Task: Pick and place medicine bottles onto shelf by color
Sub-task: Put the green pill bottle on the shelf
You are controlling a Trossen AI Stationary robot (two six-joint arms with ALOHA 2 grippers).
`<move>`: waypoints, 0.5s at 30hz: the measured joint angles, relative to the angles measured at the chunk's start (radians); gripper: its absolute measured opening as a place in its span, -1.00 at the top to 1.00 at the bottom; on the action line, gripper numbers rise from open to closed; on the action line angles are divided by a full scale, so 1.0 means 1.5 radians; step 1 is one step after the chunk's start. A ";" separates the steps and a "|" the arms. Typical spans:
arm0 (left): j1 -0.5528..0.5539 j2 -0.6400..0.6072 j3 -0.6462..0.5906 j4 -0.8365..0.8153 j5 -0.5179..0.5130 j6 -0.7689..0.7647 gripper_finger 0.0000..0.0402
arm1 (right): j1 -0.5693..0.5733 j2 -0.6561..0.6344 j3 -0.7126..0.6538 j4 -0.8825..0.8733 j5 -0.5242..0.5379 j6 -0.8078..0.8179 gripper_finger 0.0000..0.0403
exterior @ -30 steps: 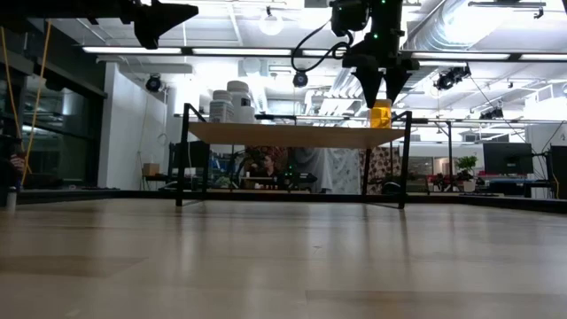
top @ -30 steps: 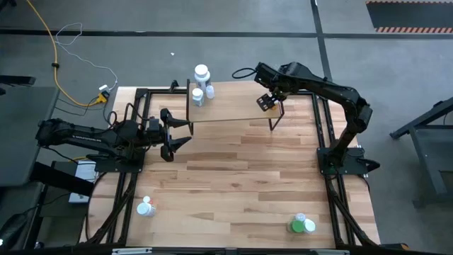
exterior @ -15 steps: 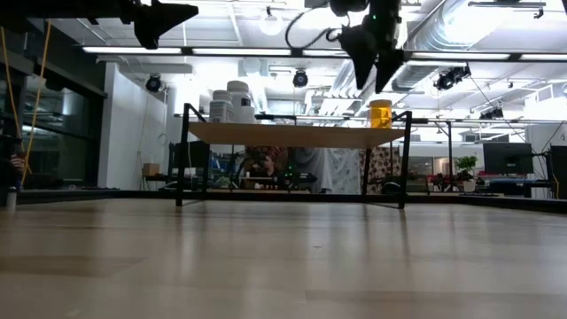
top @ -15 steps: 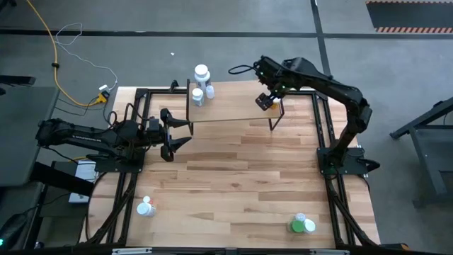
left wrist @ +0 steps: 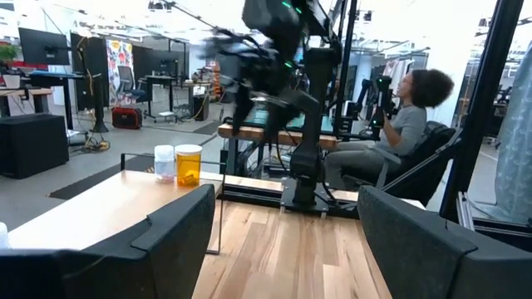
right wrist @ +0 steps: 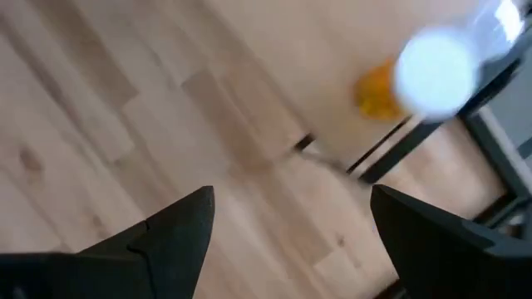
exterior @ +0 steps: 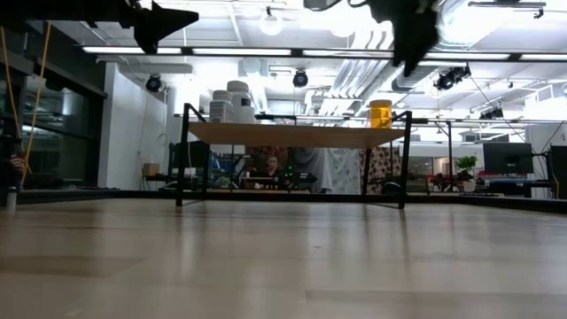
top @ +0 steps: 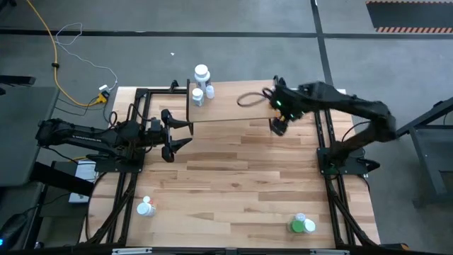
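Observation:
The shelf (top: 230, 99), a light-wood board on black legs (exterior: 292, 135), stands at the table's far middle. White medicine bottles (top: 202, 85) stand on its left end (exterior: 230, 99). An orange bottle (exterior: 381, 113) stands on its right end; in the left wrist view (left wrist: 189, 164) a pale bottle (left wrist: 165, 163) stands beside it. A white bottle (top: 146, 207) and a green one (top: 303, 225) rest near the table's front edge. My right gripper (top: 278, 126) hangs open above the shelf's right end, pointing down (right wrist: 291, 195). My left gripper (top: 170, 134) waits open and level at the shelf's left (left wrist: 283, 241).
Black frame rails (top: 134, 142) run along the table's left and right sides (top: 322, 134). Bare tabletop (top: 233, 177) lies between the shelf and the two bottles at the front. A person (left wrist: 407, 124) sits beyond the table's right side.
My right gripper has risen off the orange bottle, turned, and swung toward the table's near and right edges. The orange bottle stays standing on the shelf's right end.

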 joint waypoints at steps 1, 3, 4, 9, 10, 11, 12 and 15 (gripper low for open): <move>0.000 0.000 0.000 0.000 0.000 0.000 -0.43 | 0.016 -0.030 -0.041 0.022 -0.004 0.015 -0.56; 0.000 0.000 0.000 0.003 0.000 0.000 -0.43 | 0.053 -0.094 -0.123 0.085 -0.024 0.045 -0.56; 0.000 0.000 0.000 0.004 0.000 0.000 -0.43 | 0.073 -0.124 -0.164 0.125 -0.037 0.056 -0.56; 0.000 0.000 0.000 0.011 0.000 0.000 -0.43 | 0.182 -0.246 -0.329 0.310 -0.089 0.161 -0.56; 0.000 0.000 0.000 0.011 0.000 0.000 -0.43 | 0.207 -0.262 -0.351 0.339 -0.089 0.185 -0.56; 0.000 0.000 0.000 0.011 0.000 0.000 -0.43 | 0.232 -0.273 -0.370 0.361 -0.088 0.206 -0.56; 0.000 0.000 0.000 0.011 0.000 0.000 -0.43 | 0.257 -0.281 -0.385 0.380 -0.084 0.225 -0.56; 0.000 0.000 0.000 0.011 -0.001 0.000 -0.43 | 0.331 -0.279 -0.397 0.394 -0.058 0.288 -0.56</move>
